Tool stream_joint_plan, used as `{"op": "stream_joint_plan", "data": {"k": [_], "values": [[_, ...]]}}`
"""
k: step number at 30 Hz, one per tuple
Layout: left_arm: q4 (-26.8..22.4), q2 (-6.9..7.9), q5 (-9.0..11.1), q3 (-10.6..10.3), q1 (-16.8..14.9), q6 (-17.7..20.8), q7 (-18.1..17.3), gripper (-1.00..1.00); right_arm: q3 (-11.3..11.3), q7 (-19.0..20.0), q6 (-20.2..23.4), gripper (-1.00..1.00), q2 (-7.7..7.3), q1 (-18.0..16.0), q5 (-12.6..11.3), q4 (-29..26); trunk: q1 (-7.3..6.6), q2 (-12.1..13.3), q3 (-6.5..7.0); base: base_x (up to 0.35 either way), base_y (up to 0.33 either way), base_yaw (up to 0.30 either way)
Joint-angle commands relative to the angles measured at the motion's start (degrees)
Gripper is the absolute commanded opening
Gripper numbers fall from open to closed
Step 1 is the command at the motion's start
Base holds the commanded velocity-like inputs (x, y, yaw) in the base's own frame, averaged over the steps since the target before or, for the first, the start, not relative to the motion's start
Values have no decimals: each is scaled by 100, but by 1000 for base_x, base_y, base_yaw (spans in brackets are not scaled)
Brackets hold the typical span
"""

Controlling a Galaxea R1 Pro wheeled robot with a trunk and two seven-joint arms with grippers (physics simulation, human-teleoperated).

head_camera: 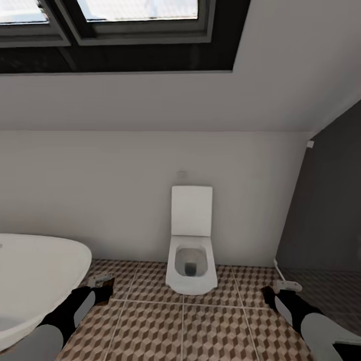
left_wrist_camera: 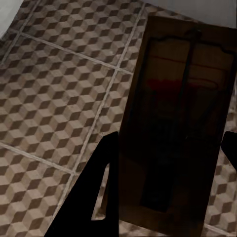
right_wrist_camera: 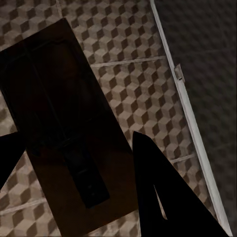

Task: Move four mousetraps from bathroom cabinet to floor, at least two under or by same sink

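Head view: you are facing a white toilet (head_camera: 191, 250) at frame centre, each gripper clamping one flat dark-brown mousetrap over the cube-patterned tiled floor (head_camera: 150, 326) — left gripper (left_wrist_camera: 168, 148), mousetrap (left_wrist_camera: 177, 123); right gripper (right_wrist_camera: 74, 143), mousetrap (right_wrist_camera: 64, 128). Both are awaiting placement; the sink is yet unreached.

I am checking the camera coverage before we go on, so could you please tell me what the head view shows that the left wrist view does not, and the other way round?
Head view alone: the white toilet against the wall, the bathtub rim, the skylight window, the dark partition, and both arms, with the right gripper holding something.

Left wrist view alone: a close look at the mousetrap clamped in the left gripper, showing its wire bar and a red mark.

Both: the cube-patterned bathroom floor with pale grout lines, and the left gripper.
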Motion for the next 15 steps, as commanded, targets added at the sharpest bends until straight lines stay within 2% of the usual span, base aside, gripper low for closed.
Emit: {"op": "stream_joint_plan", "data": {"k": [1,5,8,15], "values": [[-88,23,64,-47,-3,35,48,-100,-45,-51,-3,-100,-92,2,-131,-27,4,-4,-7,324,0,0],[-170,36,66,-48,-5,38,41,-100,-115,-107,-41,-100,-284,1,-313,-45,4,-4,-7,324,0,0],[-198,32,61,-49,-6,13,40,-100,-189,-121,-62,-100,-372,-1,-441,-51,4,-4,-7,324,0,0],[-220,38,58,-49,-6,29,17,-100,-156,-78,-57,-100,-373,1,-421,-60,4,-4,-7,324,0,0]]}}
